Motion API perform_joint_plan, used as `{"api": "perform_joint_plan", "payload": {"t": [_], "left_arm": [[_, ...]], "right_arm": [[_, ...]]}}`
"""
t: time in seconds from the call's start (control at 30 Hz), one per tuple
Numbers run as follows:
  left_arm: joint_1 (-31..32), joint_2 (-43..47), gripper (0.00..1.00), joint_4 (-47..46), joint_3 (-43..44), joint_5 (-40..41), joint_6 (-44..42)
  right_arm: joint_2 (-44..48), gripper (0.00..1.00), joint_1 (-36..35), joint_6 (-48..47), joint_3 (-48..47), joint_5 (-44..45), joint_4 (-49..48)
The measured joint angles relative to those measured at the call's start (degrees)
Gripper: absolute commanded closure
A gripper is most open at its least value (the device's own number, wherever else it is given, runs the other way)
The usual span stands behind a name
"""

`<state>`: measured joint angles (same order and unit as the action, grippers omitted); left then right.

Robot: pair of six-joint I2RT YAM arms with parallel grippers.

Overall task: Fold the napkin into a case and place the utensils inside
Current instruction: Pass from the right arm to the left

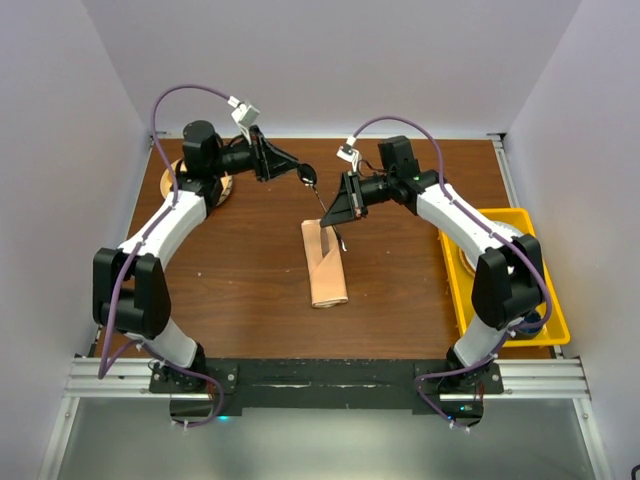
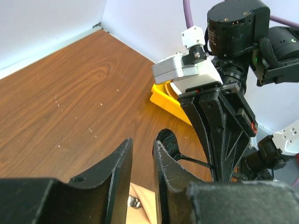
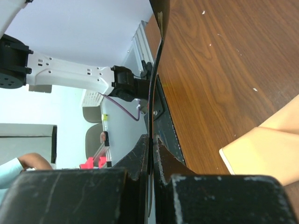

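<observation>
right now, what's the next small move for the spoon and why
Probably close the left gripper on the spoon's bowl, then open the right gripper to hand it over: the right one is shut on the dark spoon, whose bowl sits beside the left gripper, not yet in the case.

A brown wood-grain surface (image 1: 250, 270) fills the middle of the overhead view, closed in by plain white walls (image 1: 330, 60) at the back and on both sides. A yellow bin (image 1: 556, 325) sits at its right edge and holds something pale and round, perhaps a dish (image 1: 505, 232). A round wooden plate (image 1: 168, 178) lies at the far left corner, partly covered. An aluminium rail (image 1: 110, 375) runs along the near edge.
</observation>
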<state>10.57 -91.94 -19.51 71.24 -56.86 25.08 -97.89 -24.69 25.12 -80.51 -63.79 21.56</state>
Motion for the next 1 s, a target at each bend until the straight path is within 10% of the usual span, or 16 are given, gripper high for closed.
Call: {"api": "perform_joint_plan", "payload": {"t": [0.23, 0.5, 0.63, 1.0], "left_arm": [[0.2, -0.8, 0.68, 2.4, 0.3, -2.1, -2.1], [0.5, -1.4, 1.0, 3.1, 0.5, -3.4, -2.2], [0.5, -2.7, 1.0, 4.2, 1.7, -3.5, -2.3], [-2.5, -12.2, 1.0, 17.0, 10.1, -4.3, -13.9]], "right_arm": [[-0.3, 1.0, 0.0, -0.7, -0.5, 0.1, 1.0], [-1.3, 0.99, 0.0, -0.8, -1.4, 0.4, 1.2], [-2.3, 0.39, 0.0, -2.0, -1.9, 1.4, 1.2], [-2.3, 0.32, 0.4, -10.4, -5.3, 11.8, 8.3]]}}
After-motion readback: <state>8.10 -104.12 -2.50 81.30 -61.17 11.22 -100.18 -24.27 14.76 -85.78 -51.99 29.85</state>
